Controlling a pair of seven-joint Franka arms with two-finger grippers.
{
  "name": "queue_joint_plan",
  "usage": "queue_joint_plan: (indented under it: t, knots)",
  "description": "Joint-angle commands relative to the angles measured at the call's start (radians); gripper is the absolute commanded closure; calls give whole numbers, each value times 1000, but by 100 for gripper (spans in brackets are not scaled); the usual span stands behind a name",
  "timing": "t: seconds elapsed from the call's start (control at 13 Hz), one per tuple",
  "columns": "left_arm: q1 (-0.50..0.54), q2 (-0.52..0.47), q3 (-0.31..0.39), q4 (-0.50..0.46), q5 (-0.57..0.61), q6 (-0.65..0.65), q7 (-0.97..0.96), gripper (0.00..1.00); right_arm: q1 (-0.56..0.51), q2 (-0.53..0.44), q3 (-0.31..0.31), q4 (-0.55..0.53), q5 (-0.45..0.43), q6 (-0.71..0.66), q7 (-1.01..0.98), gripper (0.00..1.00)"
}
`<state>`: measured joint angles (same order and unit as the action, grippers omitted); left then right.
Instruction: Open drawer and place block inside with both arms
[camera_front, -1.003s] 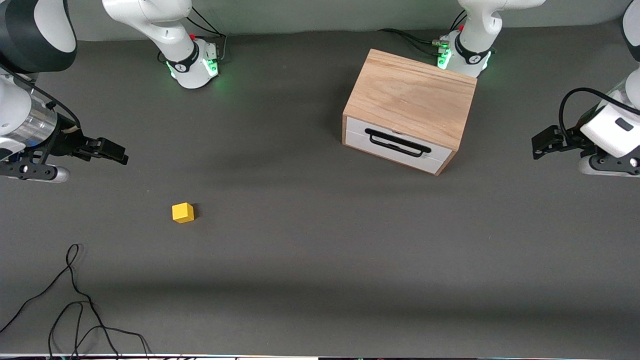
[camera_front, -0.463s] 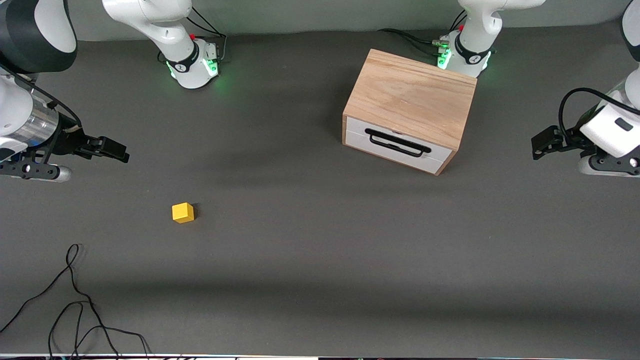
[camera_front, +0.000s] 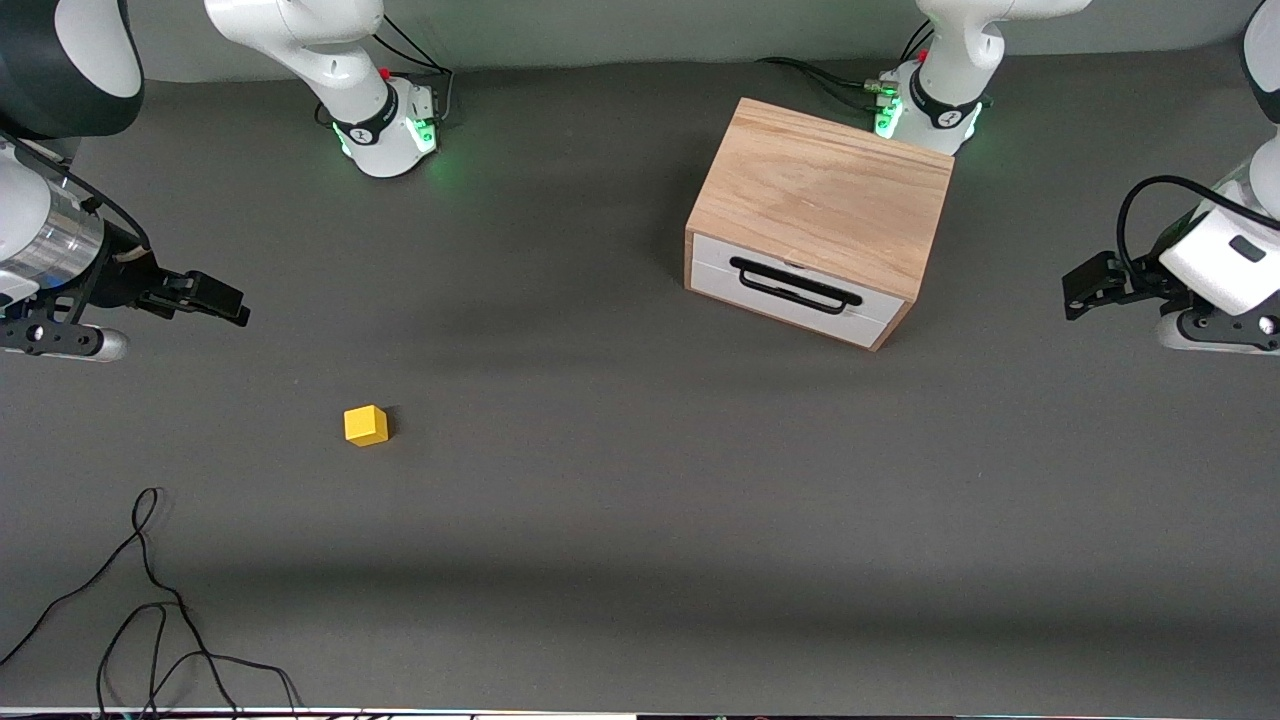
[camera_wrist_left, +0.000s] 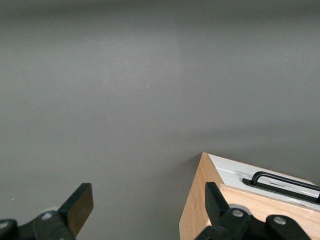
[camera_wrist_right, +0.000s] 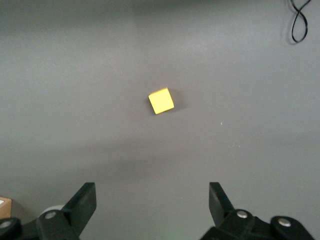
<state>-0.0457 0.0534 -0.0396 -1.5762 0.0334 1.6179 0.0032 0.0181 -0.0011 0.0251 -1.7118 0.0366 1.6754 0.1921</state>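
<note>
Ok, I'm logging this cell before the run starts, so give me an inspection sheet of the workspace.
Surface: dark grey table, flat, no spills seen.
Drawer: shut, black handle untouched, in the wooden box toward the left arm's end.
Block: on the table toward the right arm's end, nearer the front camera than the box.
Clutter: nothing seen.
Left gripper: open, empty, beside the box.
Right gripper: open, empty, above the table short of the block.
Cables: loose black cable on the table.
Surroundings: two more white robot arms at the back of the table.

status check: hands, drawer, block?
Left hand open, in the air beside the box. Right hand open, above the table short of the block. Drawer shut, handle untouched. Nothing in the way.
</note>
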Motion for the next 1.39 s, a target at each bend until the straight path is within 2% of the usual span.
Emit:
queue_joint_plan:
  t: [0.0,1.31]
  knots:
    - [-9,-9,9,-8,-6,8,14,0,2,1,1,6,0,32,-17,0]
    - [-6,-12,9,-8,-18,-4,-5,0,3,21,2,-6,0,52,-5,0]
